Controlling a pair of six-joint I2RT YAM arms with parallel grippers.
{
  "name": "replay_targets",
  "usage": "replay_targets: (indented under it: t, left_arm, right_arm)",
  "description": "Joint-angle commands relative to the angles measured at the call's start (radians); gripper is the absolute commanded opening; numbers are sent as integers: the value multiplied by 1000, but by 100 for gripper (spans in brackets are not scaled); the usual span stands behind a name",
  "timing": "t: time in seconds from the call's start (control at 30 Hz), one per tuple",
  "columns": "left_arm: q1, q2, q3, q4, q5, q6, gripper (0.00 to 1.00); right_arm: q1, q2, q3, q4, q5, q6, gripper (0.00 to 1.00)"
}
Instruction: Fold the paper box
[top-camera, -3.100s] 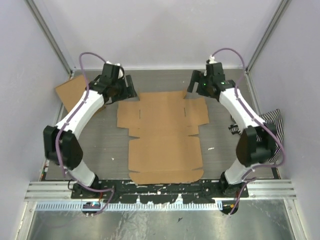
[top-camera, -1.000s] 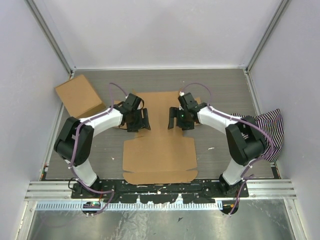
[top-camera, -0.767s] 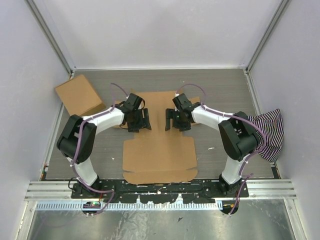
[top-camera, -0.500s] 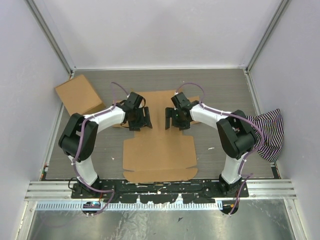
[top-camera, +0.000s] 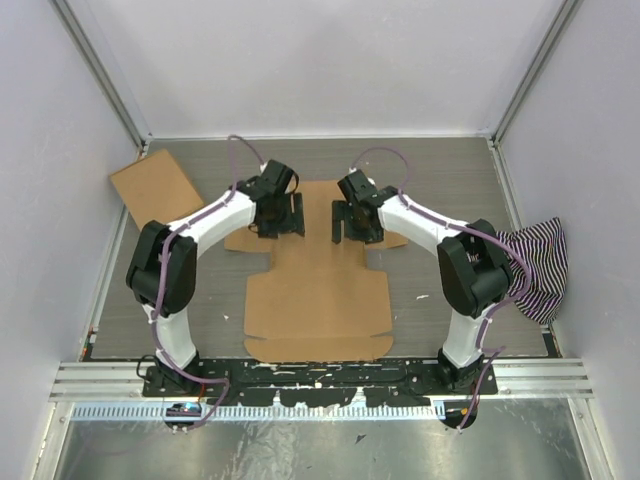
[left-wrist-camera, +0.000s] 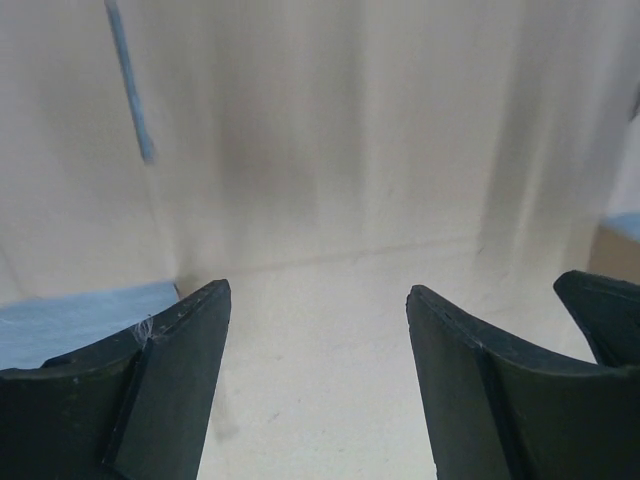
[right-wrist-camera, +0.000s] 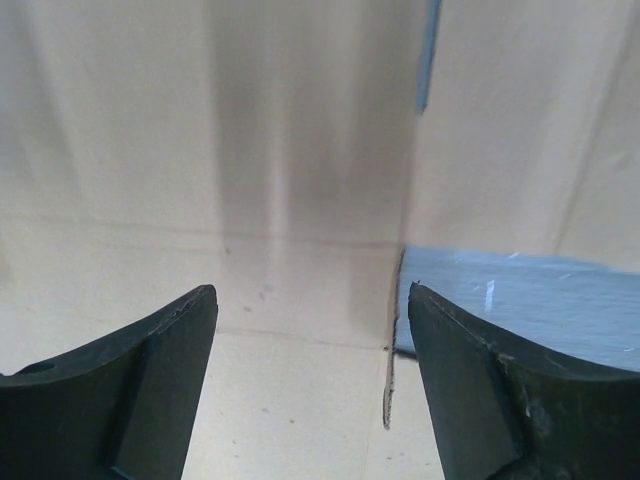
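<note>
The paper box (top-camera: 315, 300) is a flat brown die-cut cardboard sheet lying in the middle of the table. Its far part lies flat under both wrist cameras, with a crease across it in the left wrist view (left-wrist-camera: 330, 255) and the right wrist view (right-wrist-camera: 300, 245). My left gripper (top-camera: 281, 222) is open, fingers down on the sheet's far left part (left-wrist-camera: 315, 290). My right gripper (top-camera: 351, 224) is open on the far right part (right-wrist-camera: 312, 290), next to a slit (right-wrist-camera: 392, 370). Neither holds anything.
A second, squarish brown carton (top-camera: 150, 188) lies at the back left by the wall. A striped cloth (top-camera: 535, 262) hangs at the right edge. The metal rail (top-camera: 320, 385) runs along the near edge. Grey table (top-camera: 440, 180) shows behind and beside the sheet.
Both arms came in from the back corners onto the sheet, then slid toward its far end. The sheet's far part still lies flat in front of the fingers. Both grippers stayed open.
</note>
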Motion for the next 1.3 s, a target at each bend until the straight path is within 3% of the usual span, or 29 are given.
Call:
replay_targets:
  t: [0.0, 0.2, 0.37, 0.47, 0.7, 0.8, 0.83, 0.97, 1.0, 1.13, 1.27]
  left_arm:
    - [35, 44, 259, -145, -162, 105, 78]
    - [122, 256, 643, -289, -241, 144, 75]
    - [179, 482, 942, -417, -257, 157, 70]
    - [195, 577, 1045, -446, -262, 168, 69]
    - [209, 629, 1062, -389, -240, 174, 67]
    - [209, 642, 1061, -369, -220, 172, 60]
    - [210, 645, 1060, -361, -216, 171, 55]
    - [211, 644, 1048, -325, -191, 185, 5]
    - [211, 641, 1045, -318, -188, 189, 0]
    - [211, 594, 1005, -277, -194, 208, 0]
    - [211, 433, 791, -100, -179, 214, 0]
  right_arm:
    - [-88, -56, 181, -70, 137, -63, 82]
    - [-205, -86, 235, -84, 86, -103, 82]
    - [-217, -110, 205, -77, 85, -129, 82]
    - [-223, -132, 162, -51, 66, -131, 82]
    - [-238, -131, 115, -19, -3, -130, 82]
    - [-237, -121, 112, -17, -15, -131, 82]
    - [-237, -119, 112, -17, -16, -130, 82]
    - [-238, -116, 112, -18, -19, -131, 82]
    - [-239, -117, 113, -18, -19, -131, 82]
    - [-244, -129, 131, -31, -18, -130, 82]
    - [-250, -155, 169, -58, -5, -137, 82]
